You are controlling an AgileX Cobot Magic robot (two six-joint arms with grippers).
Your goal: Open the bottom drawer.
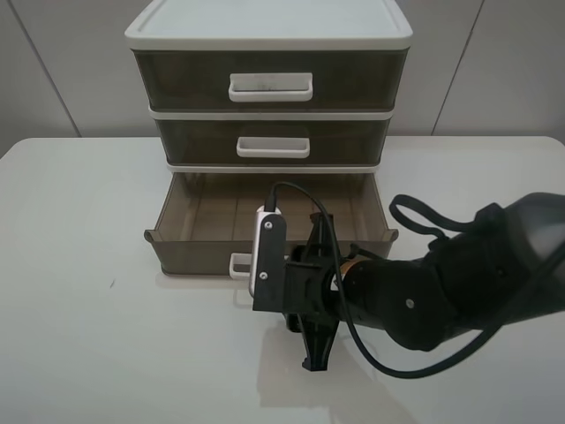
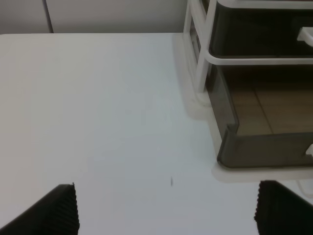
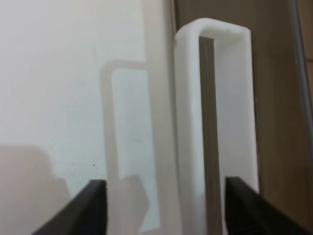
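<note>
The bottom drawer (image 1: 190,252) is smoky brown and translucent. It stands pulled well out of the white-framed unit (image 1: 265,31), and its inside looks empty. Its white loop handle (image 1: 237,263) is on the front wall. My right gripper (image 1: 258,272) is at that handle, largely hidden under its wrist camera. In the right wrist view the gripper (image 3: 171,208) is open, with the handle (image 3: 215,122) lying between its spread fingers (image 3: 93,208) and not squeezed. My left gripper (image 2: 166,210) is open and empty over bare table, left of the drawer's corner (image 2: 266,149).
The middle drawer (image 1: 274,137) and the taller top drawer (image 1: 269,79) are closed. The white table (image 1: 79,291) extends to the left and in front of the unit. A black cable (image 1: 300,199) loops over the open drawer. A wall is behind the unit.
</note>
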